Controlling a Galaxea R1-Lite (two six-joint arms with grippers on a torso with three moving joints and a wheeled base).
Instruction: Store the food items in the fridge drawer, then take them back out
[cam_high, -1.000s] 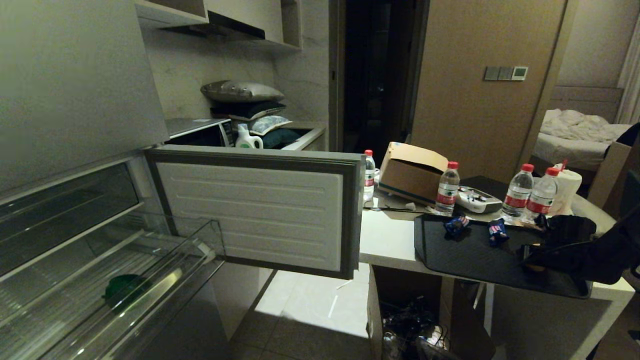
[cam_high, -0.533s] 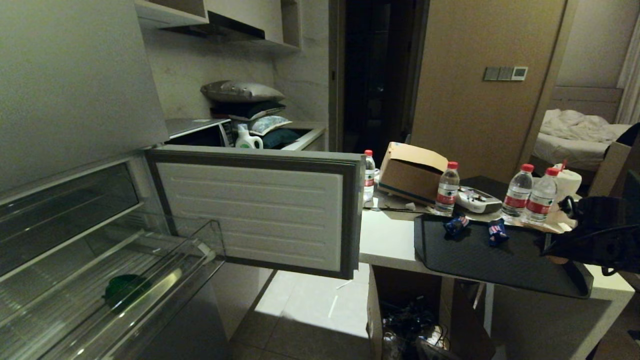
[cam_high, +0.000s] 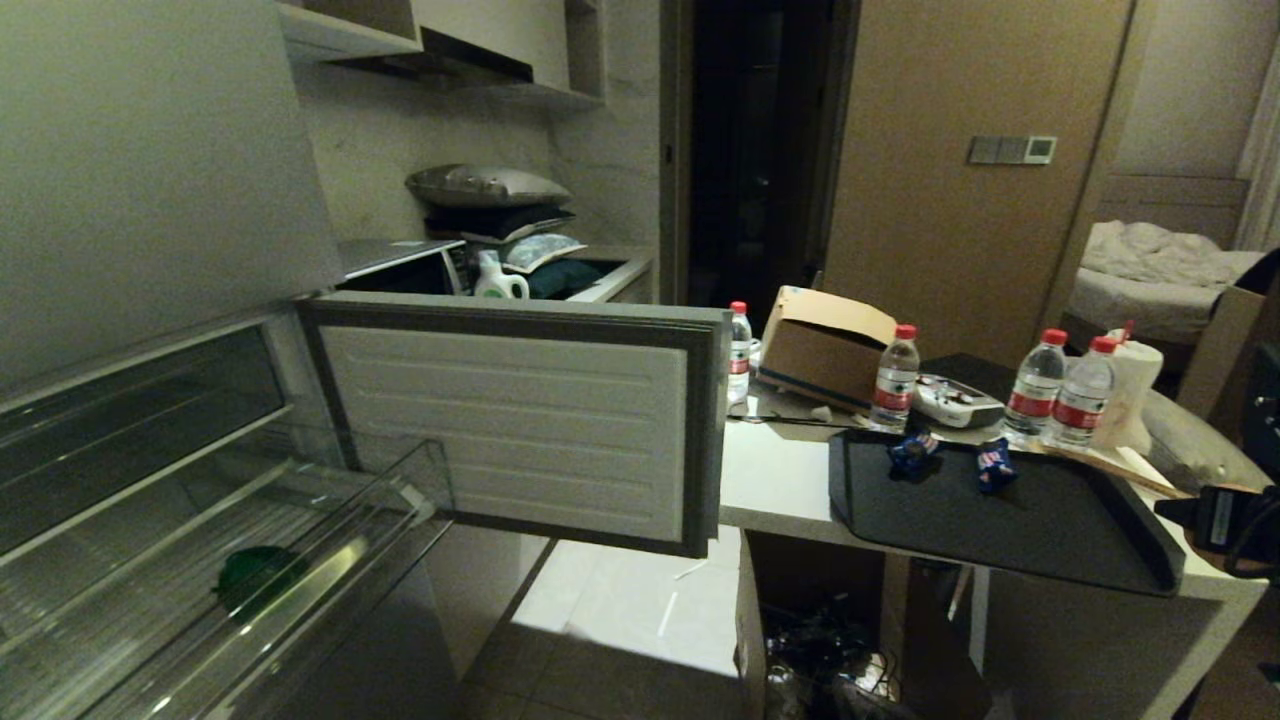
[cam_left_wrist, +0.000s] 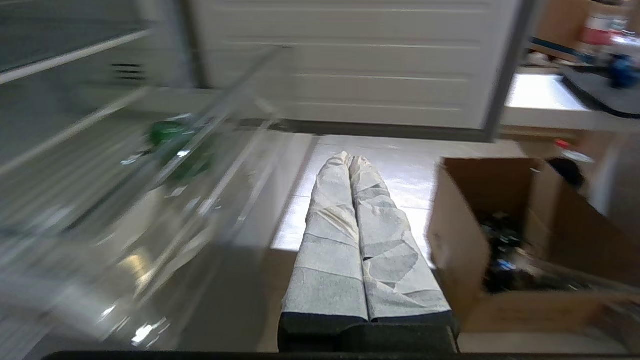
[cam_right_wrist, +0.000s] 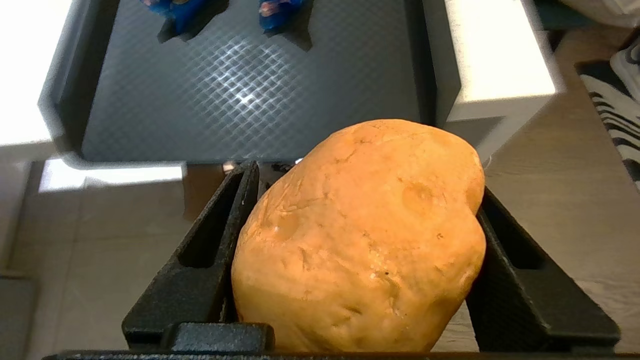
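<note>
From the head view I see the fridge drawer (cam_high: 300, 560) pulled out at lower left, with a green item (cam_high: 250, 572) lying inside it. The fridge door (cam_high: 520, 425) stands open beside the white tabletop (cam_high: 775, 480), which carries a dark tray (cam_high: 1000, 515) holding two blue-wrapped snacks (cam_high: 912, 450). Water bottles (cam_high: 895, 378) and a cardboard box (cam_high: 825, 345) stand behind the tray. A bit of my right arm (cam_high: 1225, 515) shows at the right edge, past the tray.

From the left wrist view, my left claw (cam_left_wrist: 350, 162) hangs over the floor near the drawer's front, its padded fingers (cam_left_wrist: 335, 235) pressed together with nothing between them.

From the right wrist view, my right claw (cam_right_wrist: 360, 220) is clamped on a round orange-brown potato (cam_right_wrist: 360, 240), held off the near edge of the tray, above the floor.
</note>
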